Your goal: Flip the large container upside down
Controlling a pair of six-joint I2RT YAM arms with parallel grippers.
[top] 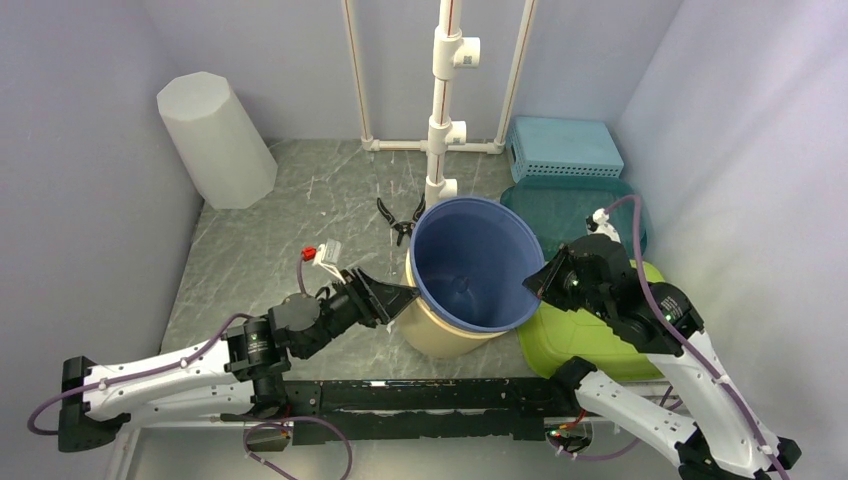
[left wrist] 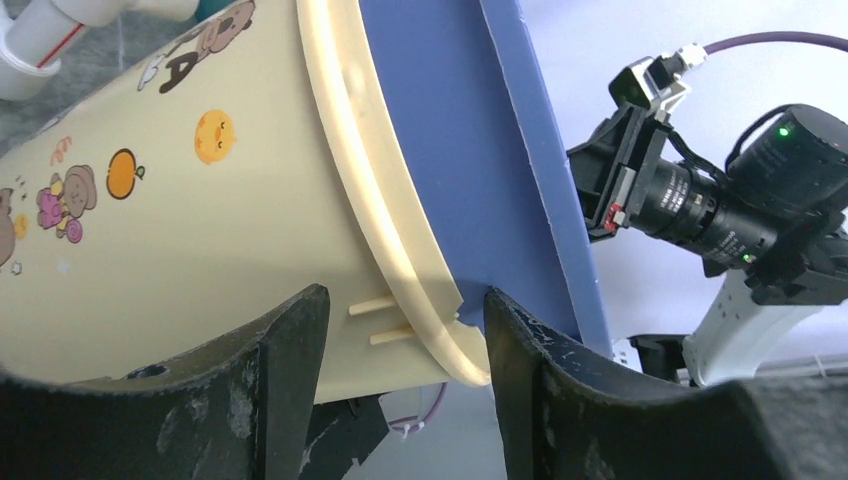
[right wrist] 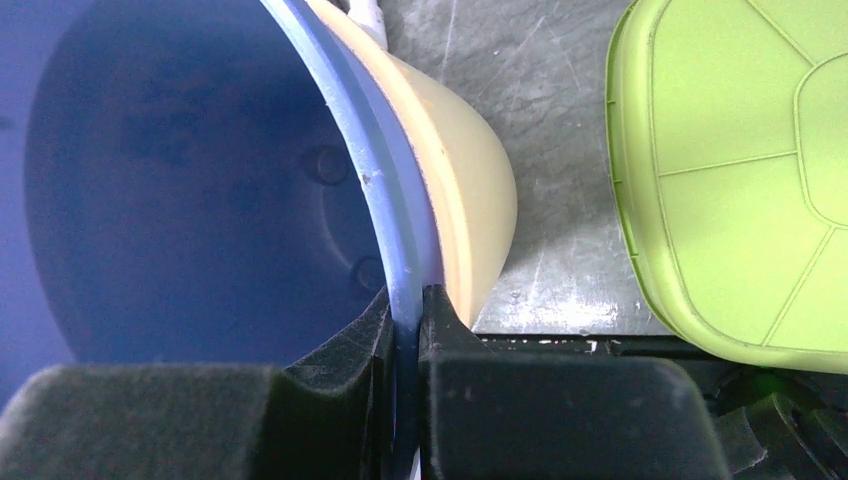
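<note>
1. A green lid (top: pixel 590 345) lay just to the right of the container (top: pixel 465 270), beneath the right arm; a teal tub (top: pixel 580 205) and a blue basket (top: pixel 563 147) sat behind the lid
2. A white pipe stand (top: pixel 443 110) and black pliers (top: pixel 398 220) were close behind the container; a white cylinder (top: pixel 215 140) stood well apart at the far left
3. The container stood mouth up on the table (top: pixel 260 240), between both arms
4. The left fingers (left wrist: pixel 280 380) were spread, straddling its cream outer lip
5. The right fingers (right wrist: pixel 450 350) pinched its blue rim, one inside and one outside
</note>
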